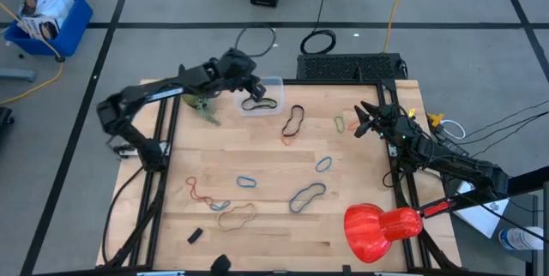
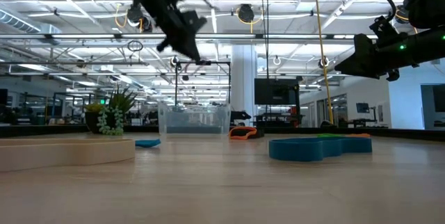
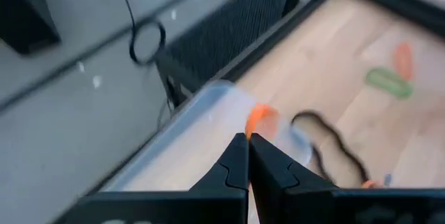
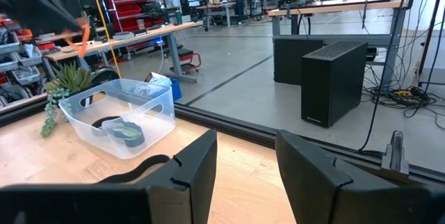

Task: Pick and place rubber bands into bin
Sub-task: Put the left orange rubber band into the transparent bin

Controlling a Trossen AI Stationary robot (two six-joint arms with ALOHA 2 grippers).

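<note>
Rubber bands, thin floppy elastic loops in tan (image 1: 236, 217), blue (image 1: 247, 180), grey (image 1: 306, 196), brown (image 1: 292, 122) and green (image 1: 340, 124), are lying scattered across the light wooden tabletop (image 1: 257, 152), through the middle and toward the back. Farther back, the small clear plastic rectangular bin (image 1: 261, 96) is sitting at the rear edge with a black band (image 4: 104, 122) inside, and the left gripper (image 3: 248, 138) is hovering above it, fingers pressed together and pinching an orange band (image 3: 260, 117). The right gripper (image 4: 245, 156) is waiting near the right rear corner, well apart from the bin, its fingers spread with nothing between them.
</note>
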